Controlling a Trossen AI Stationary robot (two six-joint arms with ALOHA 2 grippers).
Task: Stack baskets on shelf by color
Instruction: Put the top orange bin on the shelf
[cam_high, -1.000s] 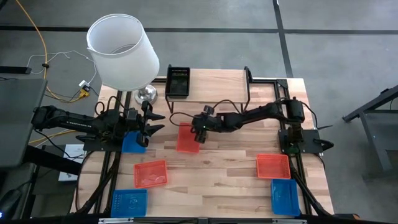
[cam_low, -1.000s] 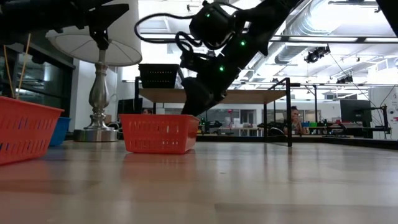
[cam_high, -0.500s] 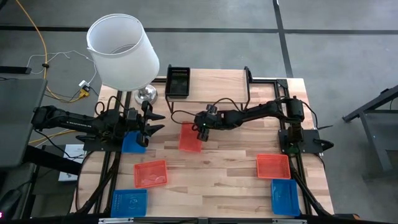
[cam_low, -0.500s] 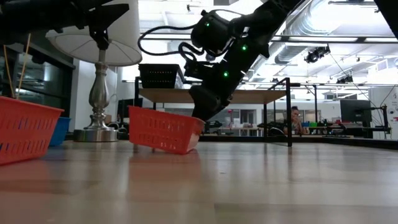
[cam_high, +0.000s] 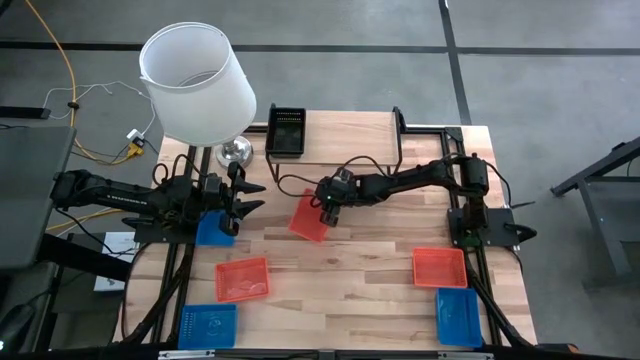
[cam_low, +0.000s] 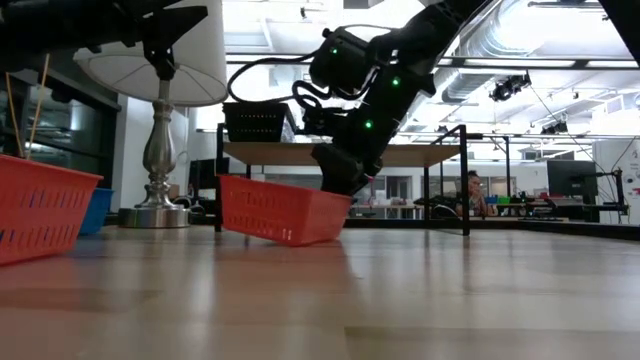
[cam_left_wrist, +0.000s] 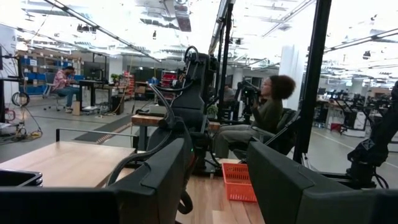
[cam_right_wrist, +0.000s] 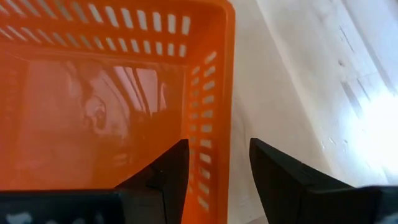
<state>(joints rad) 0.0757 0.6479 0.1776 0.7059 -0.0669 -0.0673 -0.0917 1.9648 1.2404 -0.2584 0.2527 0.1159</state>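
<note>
My right gripper (cam_high: 329, 206) is at mid-table, just in front of the shelf (cam_high: 345, 140), closing on a red-orange basket (cam_high: 309, 218). In the low view this basket (cam_low: 284, 210) sits tilted, its left end raised. A black basket (cam_high: 286, 130) rests on the shelf's left end. My left gripper (cam_high: 247, 199) hovers open at the table's left side, beside a blue basket (cam_high: 212, 229) lying on the table. In the left wrist view its two fingers (cam_left_wrist: 214, 180) stand apart with nothing between them. My right gripper (cam_right_wrist: 214, 168) straddles the basket's right side wall (cam_right_wrist: 208, 146), not yet pinching it. One finger (cam_right_wrist: 171, 168) is inside the basket and the other is outside, coming from above and from the table's right. The basket is tilted, its left end up and its lower right edge (cam_low: 332, 240) close to the tabletop.
Near the table's near edge lie a red-orange basket (cam_high: 242, 278) and a blue one (cam_high: 207, 325) at left, and a red-orange one (cam_high: 440, 267) and a blue one (cam_high: 457, 315) at right. A lamp (cam_high: 197, 85) stands at the far left. People sit in the room beyond.
My right gripper has moved toward the table's right and slightly toward the shelf, dropping a little. The red-orange basket, which sat flat on the table, has gone with it to the right. It has turned and tipped, so its left end is now raised.
</note>
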